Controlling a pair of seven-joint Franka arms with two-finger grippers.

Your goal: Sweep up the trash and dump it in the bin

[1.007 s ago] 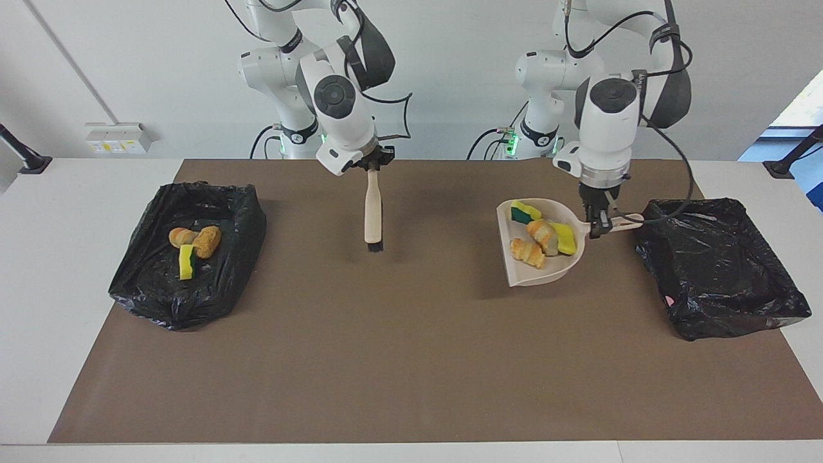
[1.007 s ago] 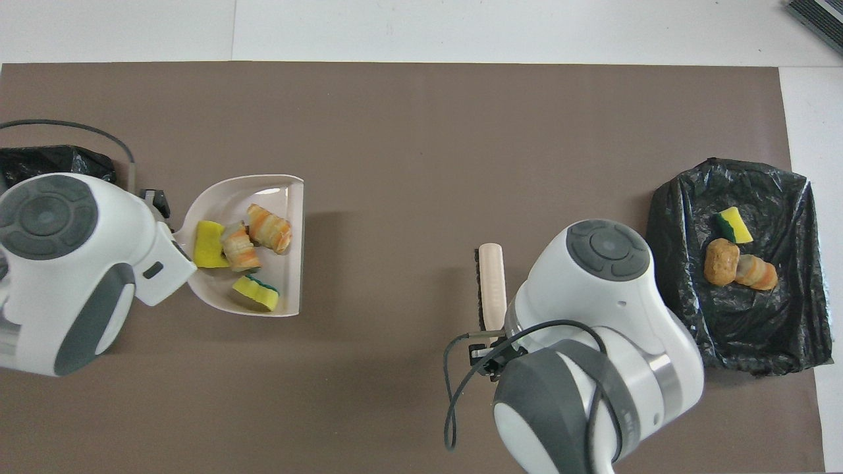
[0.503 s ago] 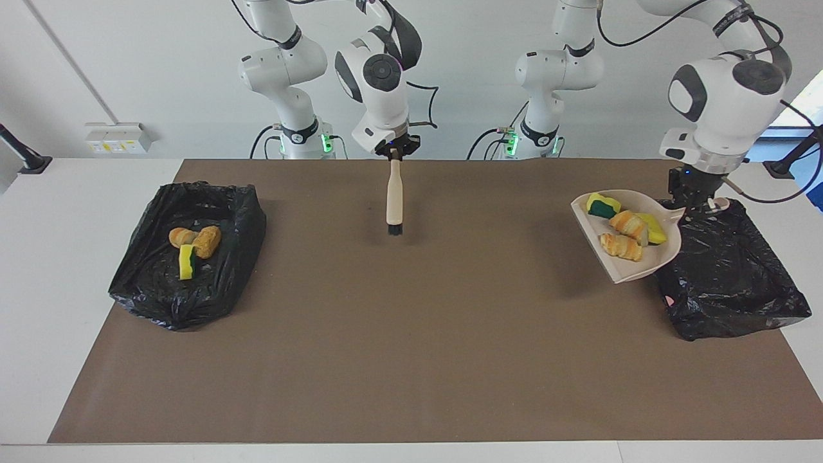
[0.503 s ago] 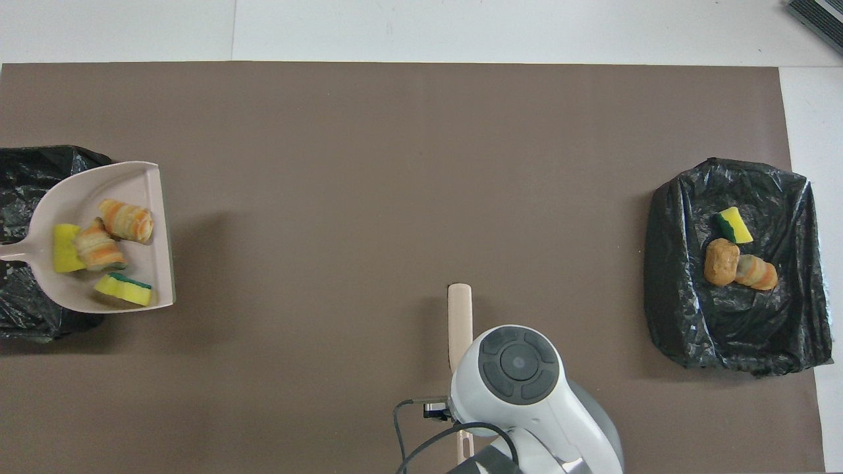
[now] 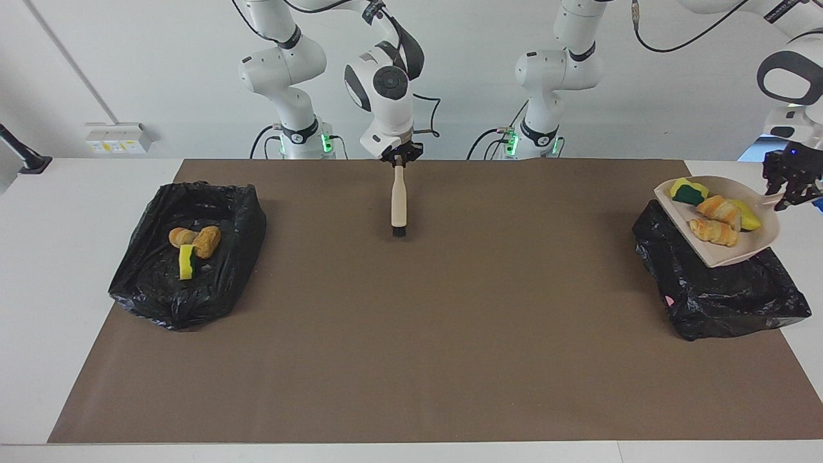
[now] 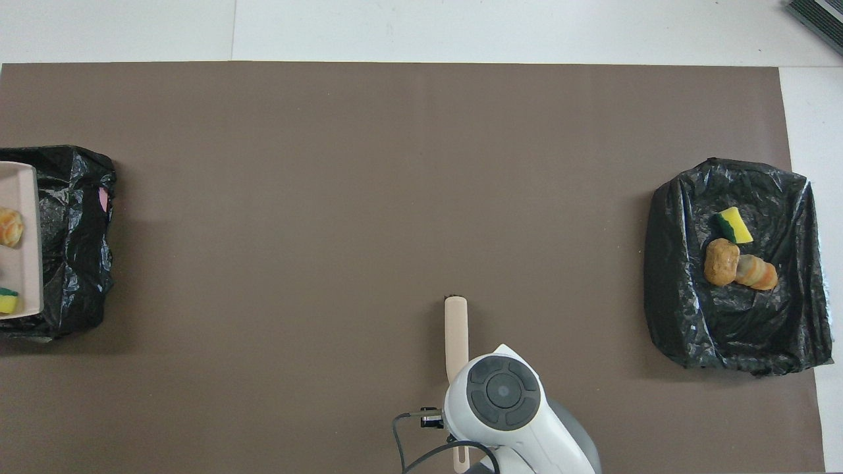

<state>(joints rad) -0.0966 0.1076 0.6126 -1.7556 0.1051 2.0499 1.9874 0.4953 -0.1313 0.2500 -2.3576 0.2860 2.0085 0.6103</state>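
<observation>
My left gripper (image 5: 789,195) is shut on the handle of the beige dustpan (image 5: 730,255), which hangs slightly tilted over the black-lined bin (image 5: 726,302) at the left arm's end. In the pan lie several bits of trash: a yellow-and-green sponge piece (image 5: 688,191), two striped bread-like pieces (image 5: 712,231) and a yellow sponge chunk (image 5: 747,218). The overhead view shows only the pan's edge (image 6: 26,217) over that bin (image 6: 72,237). My right gripper (image 5: 398,159) is shut on the beige brush (image 5: 398,199), which hangs bristles down over the mat by the robots.
A second black-lined bin (image 5: 167,302) sits at the right arm's end and holds three pieces (image 5: 196,244), also seen from overhead (image 6: 731,260). The brown mat (image 5: 411,334) covers the table between the two bins.
The left arm carried the loaded dustpan from over the mat to above the bin at its end. The right arm drew the brush back toward the robots.
</observation>
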